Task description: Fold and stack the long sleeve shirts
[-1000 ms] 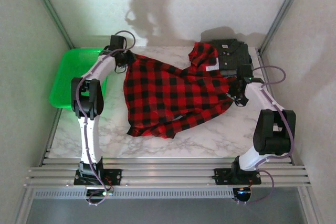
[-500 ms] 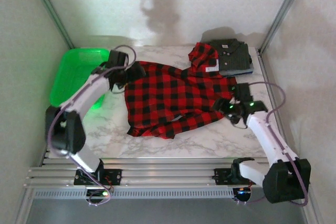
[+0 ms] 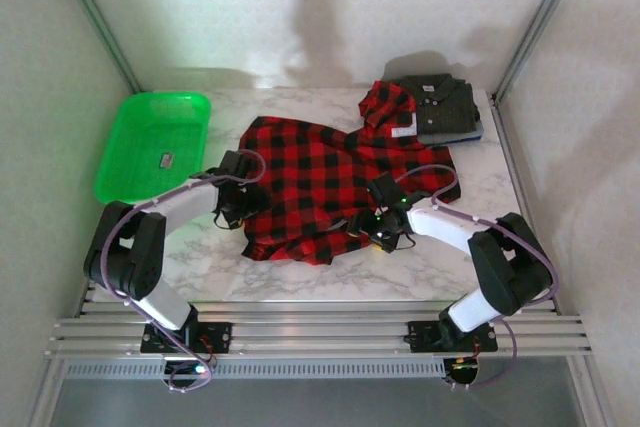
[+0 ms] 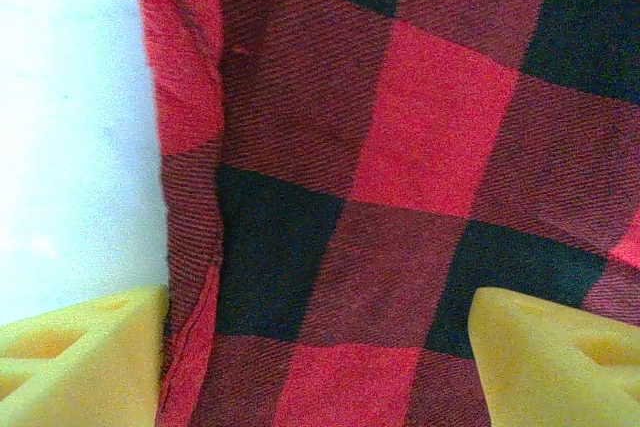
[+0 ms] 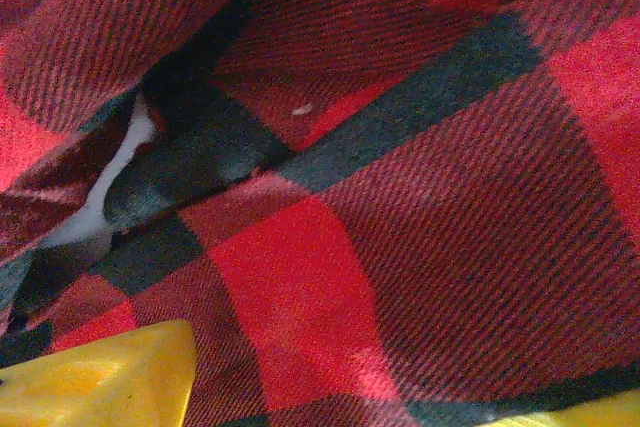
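The red-and-black plaid shirt (image 3: 325,172) lies spread on the marble table, its collar and white label (image 3: 402,130) at the back right. It overlaps a folded dark collared shirt (image 3: 445,105) that sits on a blue layer. My left gripper (image 3: 240,209) hovers open over the plaid's near left edge. In the left wrist view its yellow fingertips (image 4: 90,357) stand wide apart over the hem (image 4: 190,197). My right gripper (image 3: 378,230) is open over the near right part. The right wrist view has two yellow fingertips (image 5: 100,382) above wrinkled plaid (image 5: 330,247).
A green plastic basket (image 3: 155,142) stands at the back left, with a small item inside. Bare marble (image 3: 200,257) runs along the near edge in front of the shirt. Enclosure walls close the back and both sides.
Both grippers have opened and let go of the plaid at its back left corner and right edge. They have swung back toward me and now hang low over the shirt's near edge.
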Controlling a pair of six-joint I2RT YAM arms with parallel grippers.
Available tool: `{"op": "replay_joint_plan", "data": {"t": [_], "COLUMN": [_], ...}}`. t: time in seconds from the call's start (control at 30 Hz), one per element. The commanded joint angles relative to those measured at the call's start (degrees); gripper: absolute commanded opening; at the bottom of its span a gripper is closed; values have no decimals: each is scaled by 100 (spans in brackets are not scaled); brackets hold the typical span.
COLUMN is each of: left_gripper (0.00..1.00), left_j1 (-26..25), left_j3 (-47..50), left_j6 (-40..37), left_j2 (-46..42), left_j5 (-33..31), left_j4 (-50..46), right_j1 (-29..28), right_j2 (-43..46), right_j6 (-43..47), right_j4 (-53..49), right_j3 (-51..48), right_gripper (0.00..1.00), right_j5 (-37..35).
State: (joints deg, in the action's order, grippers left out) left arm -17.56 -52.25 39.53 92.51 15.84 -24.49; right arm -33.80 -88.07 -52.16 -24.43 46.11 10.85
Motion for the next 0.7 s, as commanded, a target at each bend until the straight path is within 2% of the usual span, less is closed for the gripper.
{"op": "replay_joint_plan", "data": {"t": [0.0,0.03,0.1,0.13,0.2,0.33,0.47,0.67], "left_gripper": [70,64,47,39,26,11,8,5], "left_j1": [-238,-243,-247,-243,-204,18,335,747], "left_j3": [311,432,604,619,556,239,193,554], "left_j6": [413,493,568,553,473,228,83,-47], "left_j2": [-37,38,217,284,318,122,-200,-578], "left_j5": [-45,21,28,-67,-333,-920,-1209,-1591], "left_j4": [336,534,781,831,796,414,156,41], "right_j1": [-4,-4,14,22,74,138,318,431], "right_j2": [-218,-266,-353,-341,-197,447,1260,2019], "right_j6": [-54,-25,24,61,154,577,972,1339], "right_j4": [-251,-279,-388,-457,-586,-1251,-2041,-2834], "right_j3": [214,208,189,163,128,207,124,-285], "right_gripper": [62,58,43,33,20,8,0,0], "right_j5": [-461,-503,-595,-658,-691,-855,-834,-321]}}
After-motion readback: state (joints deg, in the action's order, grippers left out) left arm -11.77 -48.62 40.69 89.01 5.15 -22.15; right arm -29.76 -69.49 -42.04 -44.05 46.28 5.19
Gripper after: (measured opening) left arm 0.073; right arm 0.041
